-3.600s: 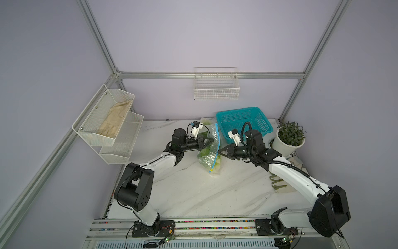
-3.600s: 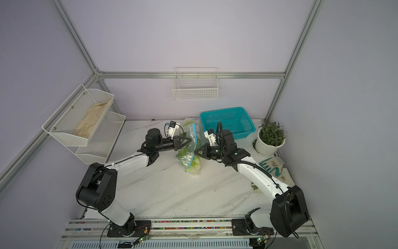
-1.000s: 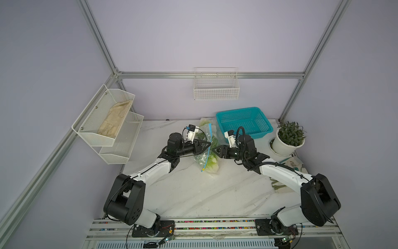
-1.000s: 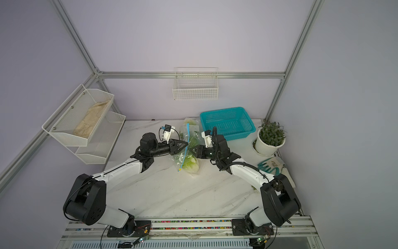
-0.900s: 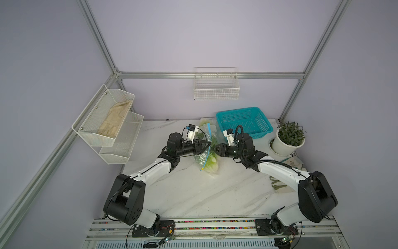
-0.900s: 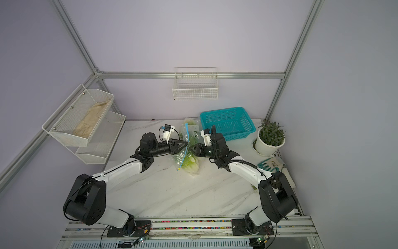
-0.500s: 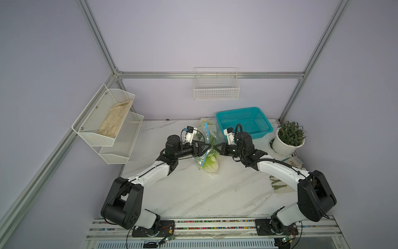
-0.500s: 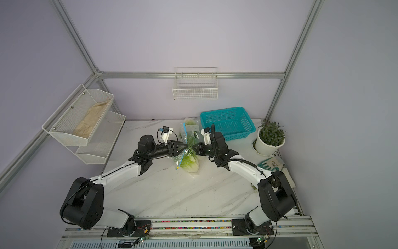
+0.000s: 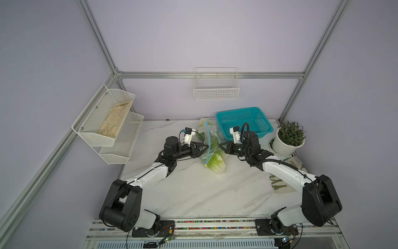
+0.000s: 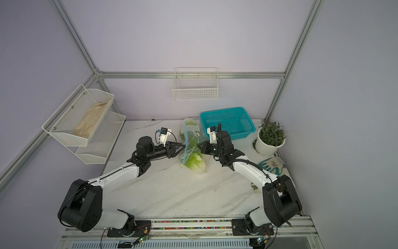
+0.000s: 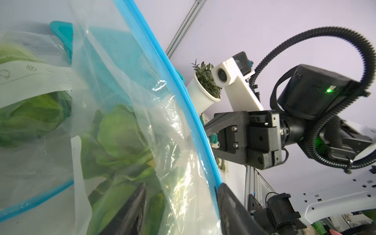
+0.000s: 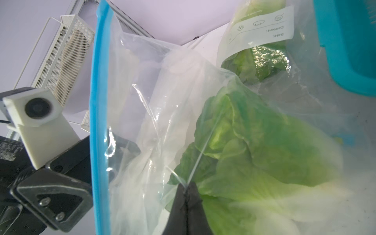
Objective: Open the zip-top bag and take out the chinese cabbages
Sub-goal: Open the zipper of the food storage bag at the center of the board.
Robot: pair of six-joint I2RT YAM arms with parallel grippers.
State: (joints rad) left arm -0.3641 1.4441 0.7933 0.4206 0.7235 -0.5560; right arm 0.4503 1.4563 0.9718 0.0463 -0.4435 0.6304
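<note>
The clear zip-top bag (image 9: pixel 212 140) with a blue zip strip (image 11: pixel 179 97) stands on the marble table between my two grippers. Chinese cabbages show through its film: a light-green head with a white base (image 9: pixel 216 163) (image 12: pixel 254 146) and darker leaves (image 11: pixel 114 138). Another leafy head (image 12: pixel 262 59) lies behind a white label. My left gripper (image 9: pixel 206 147) (image 11: pixel 183 207) is open, one finger seen through the film and the other against the zip strip. My right gripper (image 9: pixel 220 145) (image 12: pixel 186 191) is shut, pinching a fold of the bag's film.
A teal basket (image 9: pixel 245 120) sits just behind the right gripper. A potted plant (image 9: pixel 288 138) stands at the right edge, with patterned gloves (image 9: pixel 280 185) in front of it. A white mesh shelf (image 9: pixel 107 125) hangs on the left and a wire basket (image 9: pixel 216 86) on the back wall.
The right gripper has closed onto the bag's film. The left gripper's jaws widened, then narrowed partly around the zip edge. The bag's zip strip sits further left than several seconds ago.
</note>
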